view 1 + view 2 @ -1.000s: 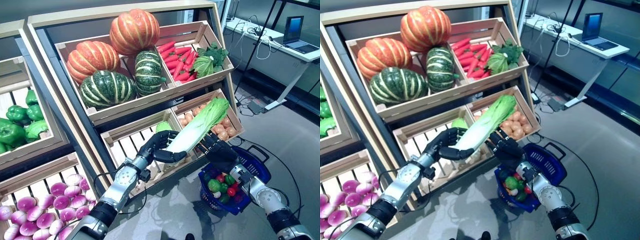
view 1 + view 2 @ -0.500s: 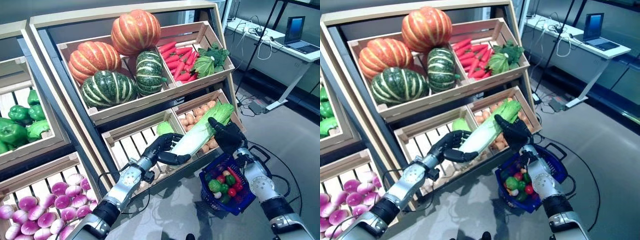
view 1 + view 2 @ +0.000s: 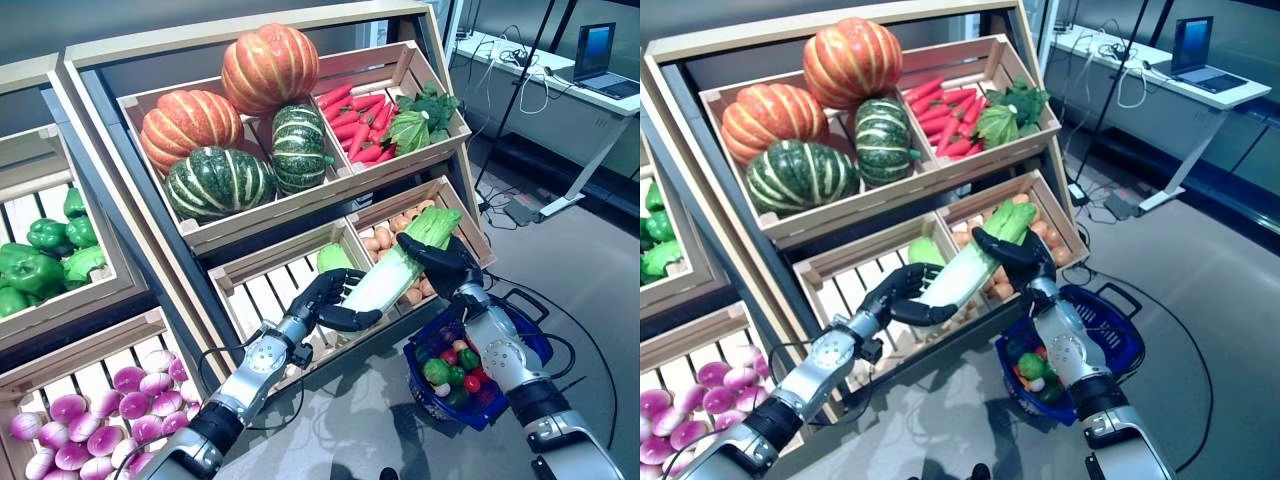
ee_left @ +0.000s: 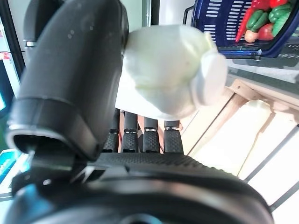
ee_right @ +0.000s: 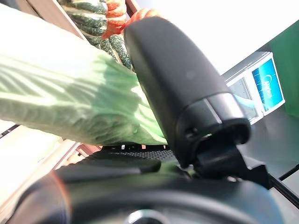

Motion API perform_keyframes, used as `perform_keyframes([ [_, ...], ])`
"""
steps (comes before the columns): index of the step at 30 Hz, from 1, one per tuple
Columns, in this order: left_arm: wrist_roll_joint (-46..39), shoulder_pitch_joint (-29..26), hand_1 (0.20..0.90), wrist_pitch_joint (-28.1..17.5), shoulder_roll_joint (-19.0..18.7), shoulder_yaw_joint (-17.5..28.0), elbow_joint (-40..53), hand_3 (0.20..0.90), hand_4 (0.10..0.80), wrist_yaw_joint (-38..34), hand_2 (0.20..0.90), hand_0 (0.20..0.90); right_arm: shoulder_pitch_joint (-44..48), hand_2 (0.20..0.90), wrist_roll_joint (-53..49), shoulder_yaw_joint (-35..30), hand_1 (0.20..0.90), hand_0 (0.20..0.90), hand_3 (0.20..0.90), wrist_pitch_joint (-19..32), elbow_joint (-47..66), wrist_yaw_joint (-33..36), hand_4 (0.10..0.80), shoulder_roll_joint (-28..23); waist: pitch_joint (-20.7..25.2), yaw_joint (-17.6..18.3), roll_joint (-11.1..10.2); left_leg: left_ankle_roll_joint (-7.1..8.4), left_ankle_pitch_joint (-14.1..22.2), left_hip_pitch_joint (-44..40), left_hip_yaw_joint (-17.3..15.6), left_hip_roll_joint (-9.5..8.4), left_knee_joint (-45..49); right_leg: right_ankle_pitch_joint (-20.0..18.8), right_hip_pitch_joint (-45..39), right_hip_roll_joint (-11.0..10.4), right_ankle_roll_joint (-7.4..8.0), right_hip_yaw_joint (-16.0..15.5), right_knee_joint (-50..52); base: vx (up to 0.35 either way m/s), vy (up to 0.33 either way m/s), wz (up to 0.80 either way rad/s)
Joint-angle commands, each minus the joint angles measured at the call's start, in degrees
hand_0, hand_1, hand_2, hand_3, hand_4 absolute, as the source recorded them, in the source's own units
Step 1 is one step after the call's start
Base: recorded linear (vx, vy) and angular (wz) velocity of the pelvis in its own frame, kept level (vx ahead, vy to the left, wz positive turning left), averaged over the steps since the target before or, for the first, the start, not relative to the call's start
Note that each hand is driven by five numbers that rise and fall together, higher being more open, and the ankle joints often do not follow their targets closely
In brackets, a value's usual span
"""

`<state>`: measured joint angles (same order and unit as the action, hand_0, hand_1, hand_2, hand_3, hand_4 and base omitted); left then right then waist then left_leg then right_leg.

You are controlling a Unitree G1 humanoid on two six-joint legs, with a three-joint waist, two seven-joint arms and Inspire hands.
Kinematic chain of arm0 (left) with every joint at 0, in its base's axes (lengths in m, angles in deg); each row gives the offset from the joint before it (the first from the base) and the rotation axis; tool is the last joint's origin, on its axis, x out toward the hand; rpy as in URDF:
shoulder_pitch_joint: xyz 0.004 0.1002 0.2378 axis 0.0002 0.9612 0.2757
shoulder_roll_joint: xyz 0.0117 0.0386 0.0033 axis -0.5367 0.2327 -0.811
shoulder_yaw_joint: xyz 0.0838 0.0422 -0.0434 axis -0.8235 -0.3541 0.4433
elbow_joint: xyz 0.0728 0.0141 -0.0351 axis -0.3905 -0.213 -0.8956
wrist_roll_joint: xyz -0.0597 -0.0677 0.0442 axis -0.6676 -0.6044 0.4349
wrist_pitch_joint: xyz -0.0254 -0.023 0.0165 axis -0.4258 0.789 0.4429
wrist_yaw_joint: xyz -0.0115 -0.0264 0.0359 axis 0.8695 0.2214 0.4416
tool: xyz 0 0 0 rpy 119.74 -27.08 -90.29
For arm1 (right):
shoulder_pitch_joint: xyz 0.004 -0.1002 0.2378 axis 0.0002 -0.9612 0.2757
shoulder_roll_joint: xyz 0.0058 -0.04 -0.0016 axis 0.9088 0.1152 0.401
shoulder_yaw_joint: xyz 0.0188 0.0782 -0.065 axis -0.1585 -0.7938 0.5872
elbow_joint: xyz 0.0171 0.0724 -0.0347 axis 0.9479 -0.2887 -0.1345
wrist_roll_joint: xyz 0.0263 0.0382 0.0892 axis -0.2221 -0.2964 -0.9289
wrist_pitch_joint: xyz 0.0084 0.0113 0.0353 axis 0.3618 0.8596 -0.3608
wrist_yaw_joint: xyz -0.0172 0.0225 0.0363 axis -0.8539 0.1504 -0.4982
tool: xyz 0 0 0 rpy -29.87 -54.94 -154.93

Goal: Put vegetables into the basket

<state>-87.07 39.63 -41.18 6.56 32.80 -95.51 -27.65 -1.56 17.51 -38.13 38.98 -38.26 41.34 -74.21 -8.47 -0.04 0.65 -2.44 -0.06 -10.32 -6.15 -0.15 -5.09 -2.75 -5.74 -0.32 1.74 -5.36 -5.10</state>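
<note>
- The napa cabbage (image 3: 392, 275) hangs mid-frame before the lower crates, above and left of the blue basket (image 3: 524, 345).
- The left hand (image 3: 325, 300) clasps its white stem end; the right hand (image 3: 442, 263) is starting to close around its leafy top.
- Its long axis runs diagonally, leaves toward upper right.
- Best have both holds firm while swinging it over the basket, lowering stem-first.

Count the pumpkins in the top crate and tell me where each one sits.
4. A large orange pumpkin is on top at the back, another orange pumpkin is to its left, a green striped pumpkin is at front left, and a smaller green pumpkin is at front right. More may be hidden behind.
</note>
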Motion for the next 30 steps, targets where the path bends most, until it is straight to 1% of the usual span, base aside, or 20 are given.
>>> perform_keyframes([
  [1,3.0,-9.6,0.300,-3.8,3.9,-9.4,1.7,0.300,0.400,2.7,0.300,0.300,14.5,0.300,-7.6,2.4,0.300,0.300,0.300,-2.1,2.2,-7.9,0.400,5.4,2.9,-0.3,-1.7,-1.33,4.0,1.0,4.7,-2.63,0.1,4.5,-4.1,-0.9,-1.79,-2.3,1.1,0.000,0.000,0.00],
  [4,3.2,-9.7,0.300,-3.3,3.6,-9.3,2.8,0.300,0.400,2.3,0.300,0.300,12.6,0.300,-9.5,3.3,0.300,0.300,0.300,-5.3,1.5,-10.0,0.400,5.9,2.8,-0.5,-2.0,-1.31,3.9,1.0,4.8,-2.58,0.1,4.6,-4.0,-0.9,-1.75,-2.6,1.4,0.000,0.000,0.00],
  [7,3.3,-10.2,0.300,-3.3,3.3,-9.1,2.9,0.300,0.400,1.5,0.300,0.300,11.6,0.300,-10.3,4.4,0.300,0.300,0.300,-6.7,0.9,-11.7,0.400,6.1,2.7,-0.5,-2.1,-1.28,3.8,1.1,5.0,-2.58,0.1,4.6,-4.0,-0.9,-1.76,-2.8,1.3,0.000,0.000,0.00],
  [11,3.2,-10.4,0.300,-3.5,3.2,-8.3,3.0,0.300,0.400,1.2,0.300,0.300,11.0,0.300,-10.3,4.7,0.300,0.300,0.300,-6.8,1.0,-12.6,0.400,6.4,2.8,-0.5,-2.2,-1.23,3.9,1.0,4.9,-2.55,0.1,4.5,-4.2,-0.9,-1.76,-2.8,1.1,0.000,0.000,0.00],
  [16,4.0,-10.0,0.300,-3.1,2.9,-7.5,3.4,0.300,0.400,0.5,0.300,0.300,10.4,0.300,-8.7,4.4,0.300,0.300,0.300,-6.4,1.9,-12.1,0.400,6.1,3.1,-0.3,-2.3,-1.19,4.0,0.8,4.7,-2.51,0.1,4.4,-4.4,-0.8,-1.73,-2.7,0.8,0.013,-0.001,0.00],
  [24,3.8,-8.4,0.300,-2.5,2.3,-6.2,2.5,0.300,0.400,-0.7,0.300,0.300,9.2,0.300,-6.9,2.1,0.300,0.300,0.300,-3.5,2.9,-10.4,0.400,5.0,3.4,0.1,-2.4,-1.18,4.0,0.8,3.9,-2.34,0.1,4.0,-4.5,-0.6,-1.67,-2.2,0.1,0.009,0.000,0.00],
  [25,3.8,-8.1,0.509,-2.6,2.2,-6.0,2.3,0.509,0.540,-0.9,0.509,0.509,9.0,0.300,-6.7,1.7,0.300,0.300,0.300,-3.2,3.1,-10.0,0.400,4.7,3.4,0.1,-2.4,-1.18,4.0,0.8,3.8,-2.33,0.1,4.0,-4.4,-0.6,-1.65,-2.2,0.1,0.000,0.000,0.00],
  [26,3.6,-7.8,0.444,-2.7,2.0,-5.7,2.2,0.444,0.496,-0.7,0.444,0.444,8.7,0.300,-6.1,1.2,0.300,0.300,0.300,-2.9,3.4,-9.7,0.400,4.4,3.4,0.2,-2.4,-1.16,4.1,0.8,3.7,-2.30,0.1,4.0,-4.4,-0.6,-1.62,-2.1,0.1,0.000,0.000,0.00],
  [27,3.6,-7.6,0.444,-2.7,1.8,-5.5,2.1,0.444,0.496,-0.8,0.444,0.444,8.6,0.300,-6.0,0.9,0.300,0.300,0.300,-2.5,3.5,-9.4,0.400,4.2,3.4,0.2,-2.3,-1.13,4.1,0.8,3.6,-2.27,0.1,4.0,-4.4,-0.5,-1.60,-2.1,0.1,0.000,0.000,0.00],
  [28,3.4,-7.5,0.484,-2.9,1.6,-5.3,1.9,0.484,0.522,-0.9,0.484,0.484,8.5,0.300,-6.4,0.5,0.300,0.300,0.300,-2.5,3.6,-9.2,0.400,3.7,3.4,0.3,-2.3,-1.12,4.1,0.9,3.5,-2.25,0.1,3.9,-4.3,-0.5,-1.58,-2.0,0.1,0.000,0.000,0.00],
  [29,3.1,-7.4,0.827,-3.0,1.5,-5.2,1.5,0.827,0.751,-1.1,0.827,0.827,8.4,0.300,-6.8,0.3,0.300,0.300,0.300,-2.3,3.6,-9.1,0.400,3.4,3.4,0.4,-2.3,-1.11,4.1,0.9,3.4,-2.24,0.1,3.9,-4.3,-0.5,-1.56,-1.9,0.1,0.000,0.000,0.00],
  [30,2.5,-7.3,0.900,-2.8,1.4,-4.8,1.3,0.900,0.800,-1.1,0.900,0.900,8.1,0.300,-7.0,-0.2,0.300,0.300,0.300,-1.8,3.5,-9.0,0.400,3.1,3.4,0.5,-2.3,-1.10,4.1,1.0,3.3,-2.21,0.1,3.9,-4.2,-0.5,-1.55,-1.9,0.1,0.000,0.000,0.00],
])
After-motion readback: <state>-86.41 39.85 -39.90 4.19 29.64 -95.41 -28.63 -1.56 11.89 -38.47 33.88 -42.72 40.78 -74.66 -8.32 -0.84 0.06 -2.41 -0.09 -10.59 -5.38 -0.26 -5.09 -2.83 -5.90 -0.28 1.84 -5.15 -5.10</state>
